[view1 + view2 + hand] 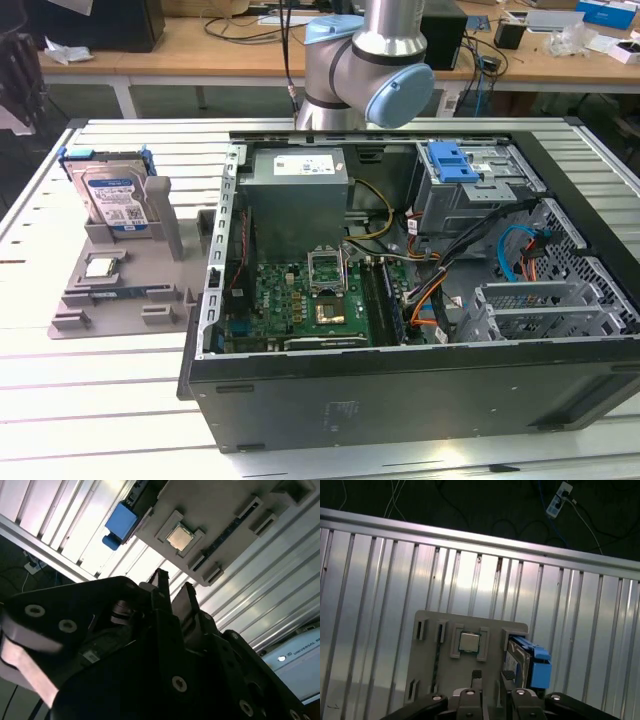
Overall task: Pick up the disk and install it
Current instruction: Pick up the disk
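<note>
Tool (174, 580) fingers stand a little apart with nothing between them; in both wrist views it hangs above the grey holder (427, 660), clear of it, not touching anything. Same tool (491, 676) in the first wrist view sits over the holder's near edge, with the disk (516, 659) just to one side.

Disk (115, 198) not picked up: it stands on edge in the holder's rear slot, label facing out, leaning back slightly, blue frame (105, 153) clipped round it. The frame's blue end (121, 522) shows past the holder edge in the second wrist view.

Holder (120, 290) lies flat on the ribbed metal table (100, 400), at the exterior view's left, beside the computer case (400, 400) but apart from it. A square chip (100, 267) sits in a pocket of the holder in front of the disk; the chip (179, 537) shows shiny side up in both wrist views.

Case lies on its side, open. Inside: grey power supply box (297, 190) at the back, green board (310, 300) below it, grey metal cage (480, 190) at the exterior view's right with a blue bracket (450, 160) on top, loose cables (440, 290) between board and cage.

Arm (370, 70) rises behind the case, near the power supply box. Wooden bench (200, 45) with clutter behind the table.
</note>
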Tool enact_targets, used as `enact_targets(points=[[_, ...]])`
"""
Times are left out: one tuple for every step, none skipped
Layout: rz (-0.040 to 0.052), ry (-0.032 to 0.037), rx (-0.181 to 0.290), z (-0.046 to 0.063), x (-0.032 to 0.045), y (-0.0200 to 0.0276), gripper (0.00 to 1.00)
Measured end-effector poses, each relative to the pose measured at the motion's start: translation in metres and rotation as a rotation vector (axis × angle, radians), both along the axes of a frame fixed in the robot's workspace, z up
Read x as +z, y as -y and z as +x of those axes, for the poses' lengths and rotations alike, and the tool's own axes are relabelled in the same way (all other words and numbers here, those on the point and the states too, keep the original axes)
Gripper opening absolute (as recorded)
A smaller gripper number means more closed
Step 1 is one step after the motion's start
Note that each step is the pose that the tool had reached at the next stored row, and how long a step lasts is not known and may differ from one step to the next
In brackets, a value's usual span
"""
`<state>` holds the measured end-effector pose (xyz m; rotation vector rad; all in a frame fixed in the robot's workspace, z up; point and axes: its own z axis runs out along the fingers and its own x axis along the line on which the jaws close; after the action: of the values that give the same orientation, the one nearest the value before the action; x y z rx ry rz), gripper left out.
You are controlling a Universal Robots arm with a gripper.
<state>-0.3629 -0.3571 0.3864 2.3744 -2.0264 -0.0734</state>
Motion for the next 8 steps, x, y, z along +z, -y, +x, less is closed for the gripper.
enact_targets(points=[[0.0000,0.0000,0.000,0.0000,0.0000,0.0000,0.35],[0.0000,0.0001,0.001,0.0000,0.0000,0.0000,0.42],[0.0000,0.0000,0.001,0.0000,0.0000,0.0000,0.47],[0.0000,0.0000,0.002,0.0000,0.0000,0.0000,0.54],[0.0000,0.0000,0.003,0.0000,0.0000,0.0000,0.54],[-0.0001,0.0000,-0.001,0.0000,0.0000,0.0000,0.54],[0.0000,0.0001,-0.018,0.0000,-0.0001,-0.0001,0.54],[0.0000,0.0000,-0.044,0.0000,0.0000,-0.0001,0.54]])
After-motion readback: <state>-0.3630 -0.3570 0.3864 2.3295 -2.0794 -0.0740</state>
